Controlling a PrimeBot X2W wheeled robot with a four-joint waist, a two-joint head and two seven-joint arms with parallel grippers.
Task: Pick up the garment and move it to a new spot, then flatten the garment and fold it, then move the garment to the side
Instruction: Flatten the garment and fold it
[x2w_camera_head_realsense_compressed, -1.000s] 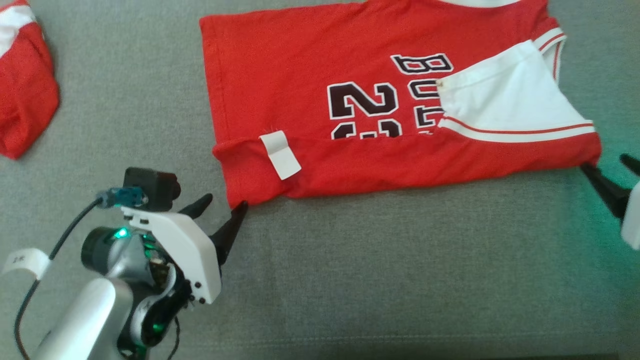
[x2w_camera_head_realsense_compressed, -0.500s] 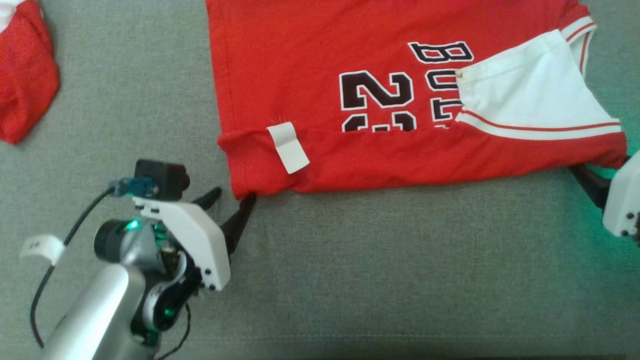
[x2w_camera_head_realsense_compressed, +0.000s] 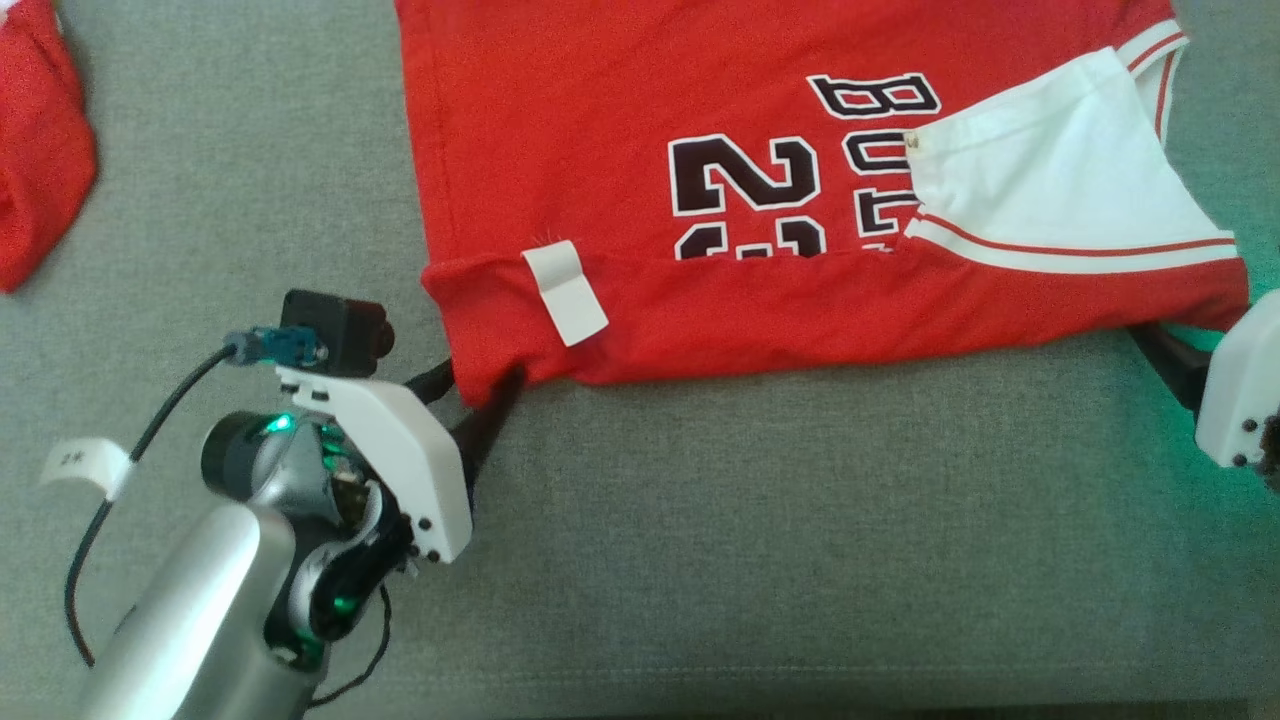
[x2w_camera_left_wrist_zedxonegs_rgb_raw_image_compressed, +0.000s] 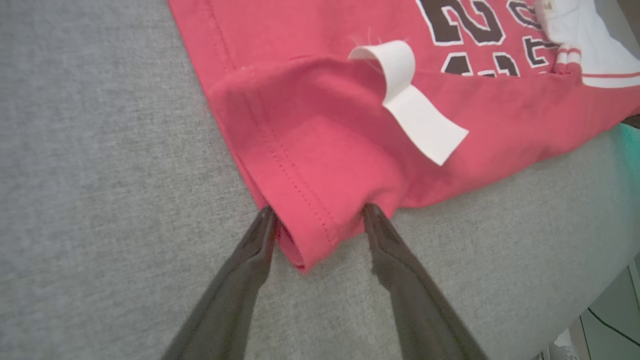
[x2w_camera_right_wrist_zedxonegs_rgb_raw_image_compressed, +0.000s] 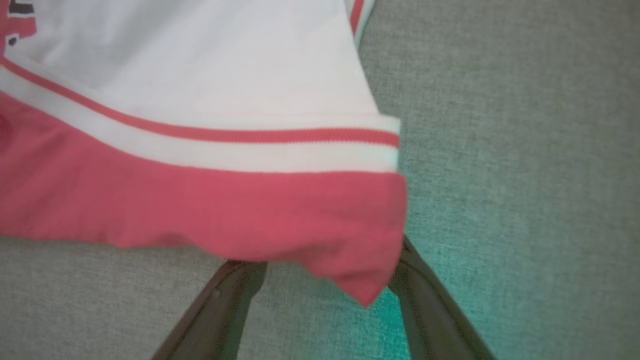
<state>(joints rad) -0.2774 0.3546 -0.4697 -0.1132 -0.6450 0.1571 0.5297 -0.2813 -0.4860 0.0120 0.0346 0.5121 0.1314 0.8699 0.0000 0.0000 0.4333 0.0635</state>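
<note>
The left gripper (x2w_camera_head_realsense_compressed: 482, 375) stands with its two dark fingers spread wide, straddling the near left corner of the garment (x2w_camera_head_realsense_compressed: 700, 150); in the left wrist view (x2w_camera_left_wrist_zedxonegs_rgb_raw_image_compressed: 318, 210) the stitched hem corner hangs down between the fingers, whose tips meet the cloth edge on either side, and the jaws are not pinched onto it. The right gripper (x2w_camera_right_wrist_zedxonegs_rgb_raw_image_compressed: 325, 260) is likewise wide open at the near right corner, and its wrist view shows both fingertips slipped under the drooping red corner, with nothing clamped between them. In the head view one dark finger (x2w_camera_head_realsense_compressed: 1165, 355) of this gripper runs in beneath the garment's near edge. The garment is a red jersey lying flat on the grey cloth surface (x2w_camera_head_realsense_compressed: 800, 520), its near edge folded over towards the far side so that the fold covers the lower half of the dark numerals (x2w_camera_head_realsense_compressed: 745, 175). A white label (x2w_camera_head_realsense_compressed: 563, 295) curls over that fold near the left corner, and a white sleeve (x2w_camera_head_realsense_compressed: 1040, 190) with a red stripe lies across the right part. Well apart, at the far left, lies another red garment (x2w_camera_head_realsense_compressed: 40, 150)
</note>
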